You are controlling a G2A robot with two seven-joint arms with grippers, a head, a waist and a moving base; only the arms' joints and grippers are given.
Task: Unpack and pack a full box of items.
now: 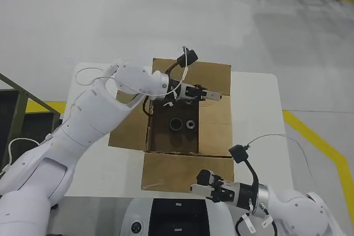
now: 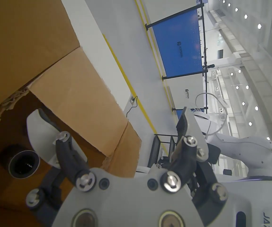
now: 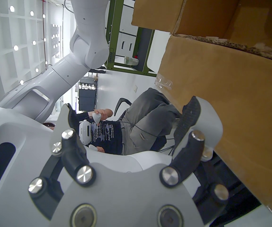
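Box (image 1: 215, 135) just beneath wide-spread left pincer (image 1: 213, 94)

A short dark word beside a small logo is showing on the blue panel (image 2: 182, 48) in the hall behind. Similar dark marks are showing on one white panel (image 2: 173, 1) and on another white panel (image 2: 188, 93) alongside it. Tiny print inside the dark cylinder (image 2: 23, 165) is coming out too small to read.
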